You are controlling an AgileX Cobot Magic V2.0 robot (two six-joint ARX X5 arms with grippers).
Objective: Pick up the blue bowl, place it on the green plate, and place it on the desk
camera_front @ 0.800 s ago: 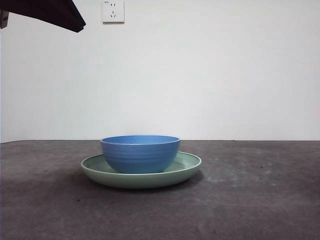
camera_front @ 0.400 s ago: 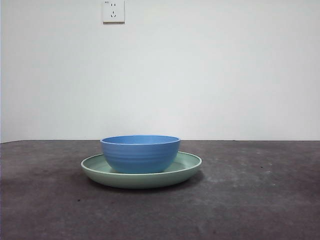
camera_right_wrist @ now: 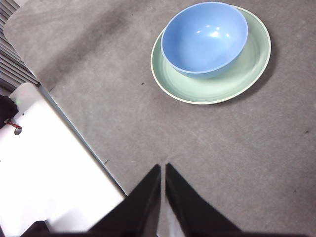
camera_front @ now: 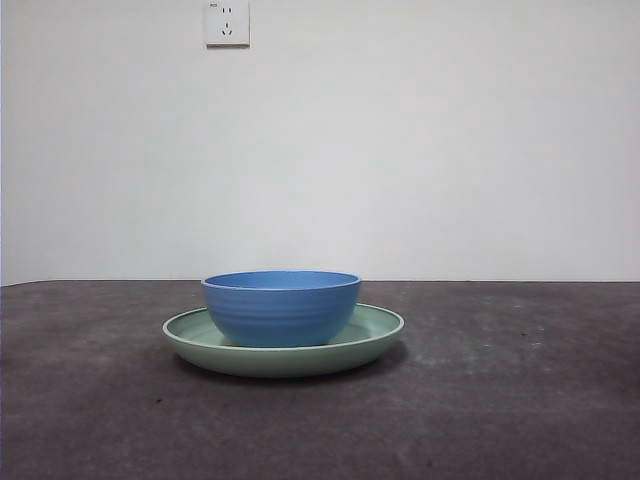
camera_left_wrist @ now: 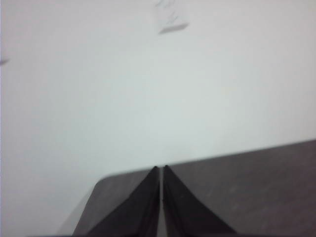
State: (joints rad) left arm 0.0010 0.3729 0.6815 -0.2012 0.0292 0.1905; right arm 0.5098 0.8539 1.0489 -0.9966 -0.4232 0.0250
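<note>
Sitting upright inside the wide, glossy sage-green plate (camera_front: 284,349) on the mottled grey-brown desk (camera_front: 500,400), the round ridged blue bowl (camera_front: 281,307) lay well beyond the right gripper (camera_right_wrist: 162,170), whose black jaws were pressed together. The left gripper (camera_left_wrist: 161,173), likewise closed, pointed at a white wall (camera_left_wrist: 148,89), holding nothing.

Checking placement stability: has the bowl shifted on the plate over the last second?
No. The bowl sits at the same spot on the plate, unchanged against the wall socket.
</note>
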